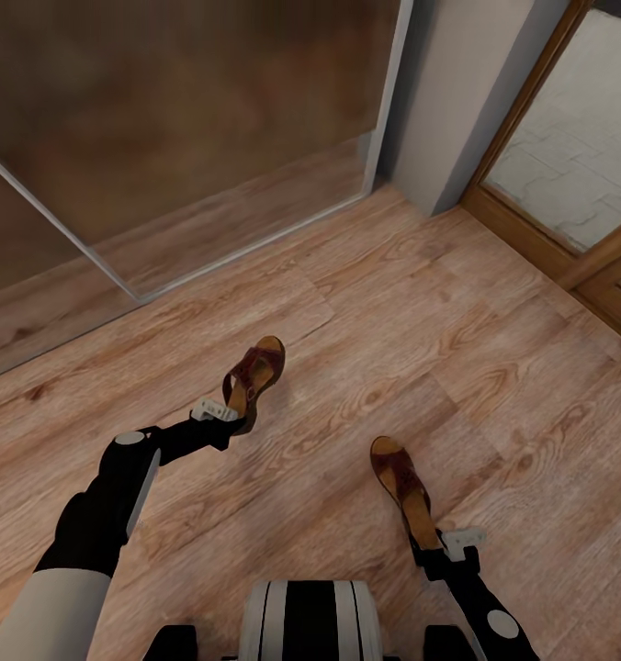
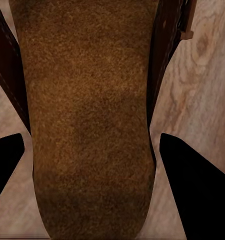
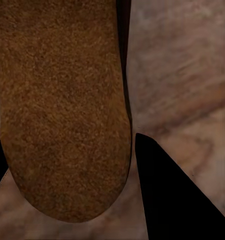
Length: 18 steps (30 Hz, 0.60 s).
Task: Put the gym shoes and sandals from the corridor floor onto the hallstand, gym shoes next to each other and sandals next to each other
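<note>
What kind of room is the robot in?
Probably a hallway or entry area of a home: wood-plank floor, a wooden-framed glass door beside a wall corner, a big sliding panel, and two sandals, one at the left gripper, one at the right.

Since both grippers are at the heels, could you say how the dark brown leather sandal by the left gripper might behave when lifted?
The dark brown leather sandal looks thick-heeled, but is probably light. Gripped at the heel by the left gripper, its toe may droop. Its suede-like tan footbed should resist slipping.
</note>
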### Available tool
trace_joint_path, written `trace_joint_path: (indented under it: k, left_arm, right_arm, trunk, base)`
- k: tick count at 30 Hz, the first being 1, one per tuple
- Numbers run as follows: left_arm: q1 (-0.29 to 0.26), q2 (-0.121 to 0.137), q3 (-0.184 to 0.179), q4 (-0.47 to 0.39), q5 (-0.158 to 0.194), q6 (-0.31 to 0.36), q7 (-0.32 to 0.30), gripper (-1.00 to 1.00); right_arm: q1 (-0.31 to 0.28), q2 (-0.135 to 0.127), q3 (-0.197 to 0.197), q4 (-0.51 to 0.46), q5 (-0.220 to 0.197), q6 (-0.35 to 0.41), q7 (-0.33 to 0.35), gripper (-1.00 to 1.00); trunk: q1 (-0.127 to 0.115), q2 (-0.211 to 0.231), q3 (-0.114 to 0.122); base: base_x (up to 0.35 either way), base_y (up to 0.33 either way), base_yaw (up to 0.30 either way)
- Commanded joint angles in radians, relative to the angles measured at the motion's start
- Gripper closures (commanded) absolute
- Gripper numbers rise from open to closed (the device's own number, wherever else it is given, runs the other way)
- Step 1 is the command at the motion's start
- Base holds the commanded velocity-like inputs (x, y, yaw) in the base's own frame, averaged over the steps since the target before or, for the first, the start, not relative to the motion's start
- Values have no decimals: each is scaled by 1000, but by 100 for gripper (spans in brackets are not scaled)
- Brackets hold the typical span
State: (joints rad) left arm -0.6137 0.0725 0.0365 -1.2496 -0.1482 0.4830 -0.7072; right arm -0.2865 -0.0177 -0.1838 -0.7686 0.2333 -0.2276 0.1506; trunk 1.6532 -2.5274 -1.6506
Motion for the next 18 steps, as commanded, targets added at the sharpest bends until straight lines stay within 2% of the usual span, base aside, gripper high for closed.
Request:
trace_joint_path:
  k: [1, 5, 13, 14, 15, 17, 18]
  left_arm:
    - [9, 0, 3, -1, -7, 3, -7, 100]
    - [43, 4, 7, 2, -8, -2, -5, 100]
    - [135, 6, 87, 8, -11, -25, -4, 100]
    - [151, 6, 104, 11, -11, -44, -4, 100]
    - [196, 6, 167, 37, -12, -138, -2, 100]
    - [212, 5, 192, 53, -13, -170, -2, 100]
    - [225, 5, 218, 72, -13, -196, -2, 100]
  right_arm:
    - [0, 1, -5, 0, 4, -3, 7, 100]
    - [0, 1, -5, 0, 4, -4, 7, 100]
    - [0, 4, -5, -12, 4, -6, 5, 100]
    - [0, 5, -5, -13, 4, -6, 5, 100]
    - [0, 7, -6, -13, 4, -6, 5, 100]
    - [0, 8, -6, -13, 4, -6, 4, 100]
    - [0, 8, -6, -13, 4, -6, 4, 100]
  trunk:
    - [-1, 0, 3]
    - [-2, 1, 19]
    - [-6, 3, 50]
    - [-6, 3, 54]
    - [-7, 3, 58]
    - [-8, 4, 65]
    - [-8, 4, 69]
  base:
    - [0, 0, 0]
    - [0, 0, 0]
    - [0, 0, -8]
    - [0, 0, -53]
    - [0, 0, -85]
    - [0, 0, -86]
    - [0, 0, -58]
